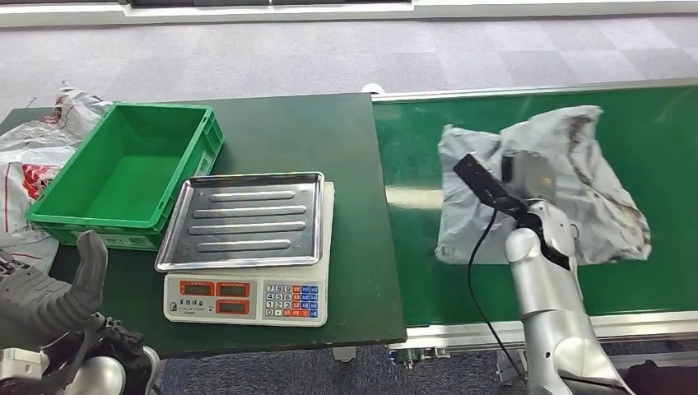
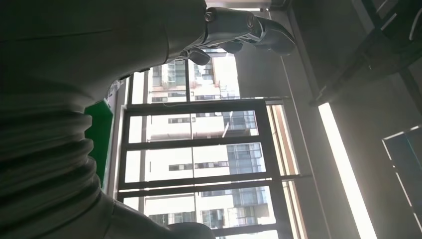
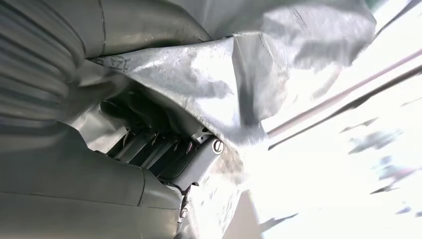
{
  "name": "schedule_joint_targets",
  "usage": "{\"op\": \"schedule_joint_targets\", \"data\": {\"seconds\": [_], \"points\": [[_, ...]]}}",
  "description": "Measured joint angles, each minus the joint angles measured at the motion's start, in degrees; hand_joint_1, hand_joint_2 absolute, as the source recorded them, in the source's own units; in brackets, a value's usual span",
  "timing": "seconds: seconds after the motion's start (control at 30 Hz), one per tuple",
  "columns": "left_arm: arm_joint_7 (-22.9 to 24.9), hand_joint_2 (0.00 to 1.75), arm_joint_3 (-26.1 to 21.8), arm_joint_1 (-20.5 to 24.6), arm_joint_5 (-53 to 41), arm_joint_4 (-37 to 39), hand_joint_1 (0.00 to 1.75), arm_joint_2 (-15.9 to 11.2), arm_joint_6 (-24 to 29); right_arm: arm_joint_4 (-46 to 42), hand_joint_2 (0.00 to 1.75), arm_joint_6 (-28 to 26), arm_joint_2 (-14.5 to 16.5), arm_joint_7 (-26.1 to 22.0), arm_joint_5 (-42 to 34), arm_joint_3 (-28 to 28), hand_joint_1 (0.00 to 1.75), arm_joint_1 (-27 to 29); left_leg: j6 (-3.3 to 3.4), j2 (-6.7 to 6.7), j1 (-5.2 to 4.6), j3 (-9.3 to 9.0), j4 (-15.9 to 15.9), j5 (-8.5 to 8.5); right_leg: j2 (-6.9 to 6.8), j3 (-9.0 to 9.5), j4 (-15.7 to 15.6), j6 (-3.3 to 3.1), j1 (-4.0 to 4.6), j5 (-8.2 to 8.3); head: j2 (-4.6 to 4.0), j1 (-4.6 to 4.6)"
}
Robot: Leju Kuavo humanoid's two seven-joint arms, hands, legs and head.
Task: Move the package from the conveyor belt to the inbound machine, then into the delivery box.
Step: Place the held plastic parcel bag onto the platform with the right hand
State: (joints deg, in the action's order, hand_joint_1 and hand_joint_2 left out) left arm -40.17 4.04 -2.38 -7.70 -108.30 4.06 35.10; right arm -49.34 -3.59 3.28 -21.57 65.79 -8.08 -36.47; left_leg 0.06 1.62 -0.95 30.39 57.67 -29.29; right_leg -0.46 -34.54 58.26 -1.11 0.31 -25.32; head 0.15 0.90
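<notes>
A crumpled grey plastic package (image 1: 576, 189) is held up in my right hand over the green conveyor belt (image 1: 411, 164). My right hand (image 1: 527, 177) is buried in its left part. In the right wrist view the dark fingers (image 3: 164, 154) curl into the package (image 3: 209, 84), whose film wraps over them. The inbound machine is a white scale (image 1: 247, 298) with a bare steel tray (image 1: 243, 218), standing on the dark table left of the belt. The green delivery box (image 1: 123, 173) stands empty further left. My left hand (image 1: 58, 296) rests low at the near left, thumb up, holding nothing; its fingers (image 2: 239, 30) are apart.
White and red plastic bags (image 1: 33, 148) lie beyond the box at the table's left edge. A black cable (image 1: 481, 271) hangs along my right forearm. The belt's metal rail (image 1: 461, 333) runs along its near side.
</notes>
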Motion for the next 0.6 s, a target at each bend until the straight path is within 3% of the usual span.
{"op": "schedule_joint_targets", "data": {"seconds": [0.07, 0.13, 0.3, 0.6], "points": [[0.00, 1.75, 0.00, 1.32, -0.03, 0.88, 0.00, 0.33, -2.12, 2.55, 1.75, 7.81, 2.69, -9.56, -2.21, 4.64, 1.75, -1.22, -0.10, -0.06, 0.05, -0.23, 0.00, 0.10, -0.03, -0.06, 0.01, -0.08, 0.08, 0.06, 0.00, 0.02], [0.00, 1.75, 0.00, 2.35, -0.20, 1.77, 0.00, 0.74, -3.11, 3.84, 1.75, 11.87, 5.02, -14.65, -3.53, 9.93, 1.75, -1.78, -0.19, -0.23, 0.12, -0.32, 0.00, 0.18, -0.14, -0.09, 0.02, -0.15, 0.18, 0.06, 0.00, 0.03], [0.00, 1.75, -0.02, 3.20, -0.43, 3.00, 0.00, 1.36, -3.25, 5.32, 1.75, 13.71, 7.76, -16.04, -4.75, 17.03, 1.75, -2.73, -0.23, -0.56, 0.22, -0.18, -0.01, 0.19, -0.41, -0.09, 0.04, -0.26, 0.27, -0.02, 0.00, 0.01], [0.00, 1.75, -0.06, 3.29, -0.45, 3.54, 0.00, 1.57, -3.16, 5.74, 1.75, 15.01, 8.11, -16.62, -7.03, 22.09, 1.75, -3.04, -0.22, -0.52, 0.14, -0.15, 0.02, 0.18, -0.38, -0.07, 0.02, -0.19, 0.15, 0.03, 0.00, 0.01]]}}
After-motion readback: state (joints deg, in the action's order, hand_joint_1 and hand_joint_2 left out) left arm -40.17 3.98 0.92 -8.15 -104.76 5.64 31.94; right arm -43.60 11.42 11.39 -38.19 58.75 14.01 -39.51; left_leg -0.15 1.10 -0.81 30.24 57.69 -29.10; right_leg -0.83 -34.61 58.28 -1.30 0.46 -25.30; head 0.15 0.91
